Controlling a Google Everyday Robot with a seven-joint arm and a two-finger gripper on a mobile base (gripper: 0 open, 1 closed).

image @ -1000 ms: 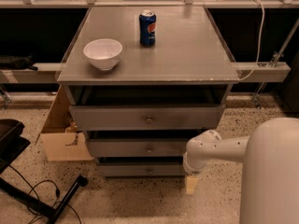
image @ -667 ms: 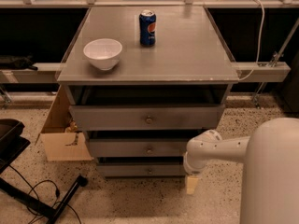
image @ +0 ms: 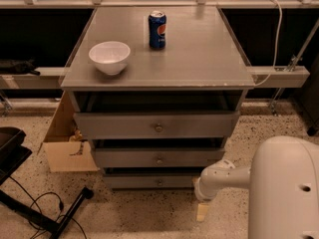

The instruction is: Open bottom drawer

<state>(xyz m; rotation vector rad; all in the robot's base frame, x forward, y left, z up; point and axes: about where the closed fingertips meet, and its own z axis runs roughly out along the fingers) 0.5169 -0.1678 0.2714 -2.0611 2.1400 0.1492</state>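
Observation:
The grey cabinet (image: 164, 59) has three drawers. The bottom drawer (image: 149, 181) is the lowest, a flat grey front with a small round knob (image: 159, 182), just above the floor. The middle drawer (image: 158, 158) and the wider top drawer (image: 157, 126) sit above it. My white arm reaches in from the lower right. My gripper (image: 202, 210) hangs below the arm's wrist, just in front of the bottom drawer's right end and apart from its knob.
A white bowl (image: 109, 57) and a blue soda can (image: 157, 29) stand on the cabinet top. A cardboard box (image: 65, 143) leans at the cabinet's left. A black stand and cables (image: 45, 208) lie on the floor at lower left.

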